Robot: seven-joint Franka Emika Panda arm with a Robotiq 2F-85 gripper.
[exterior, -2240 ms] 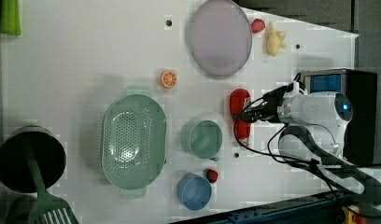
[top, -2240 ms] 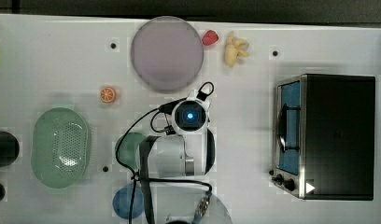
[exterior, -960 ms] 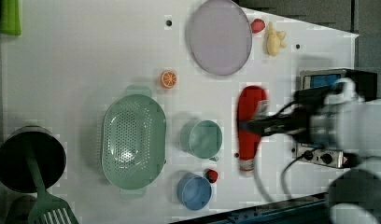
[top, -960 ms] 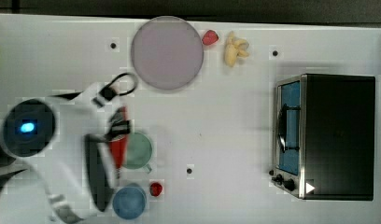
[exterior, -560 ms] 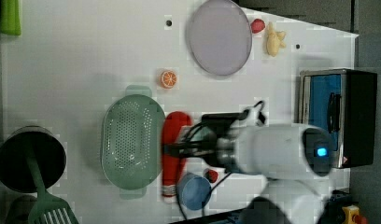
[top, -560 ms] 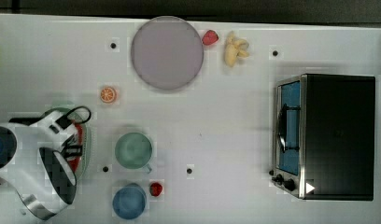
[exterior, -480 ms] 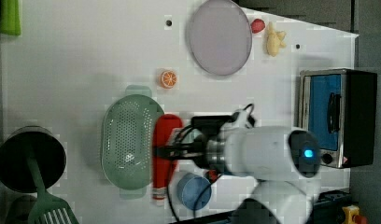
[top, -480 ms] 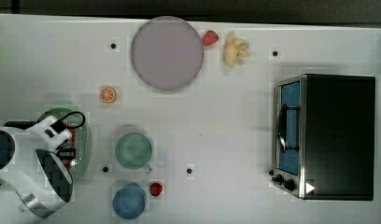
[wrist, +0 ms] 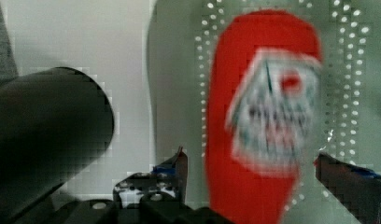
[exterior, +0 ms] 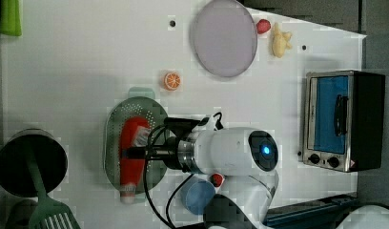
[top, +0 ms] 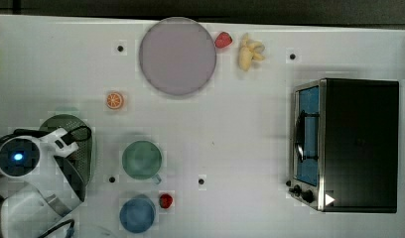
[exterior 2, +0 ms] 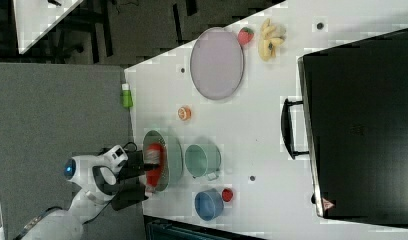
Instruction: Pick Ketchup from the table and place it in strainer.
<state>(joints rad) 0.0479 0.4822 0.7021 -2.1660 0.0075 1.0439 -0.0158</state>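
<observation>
Across the strainer we see the ketchup lying lengthwise, its capped tip past the rim at the left view's bottom. We find the gripper above it with jaws spread wide, clear gaps on both sides, gripping nothing. Beside the strainer stands the green mug.
</observation>
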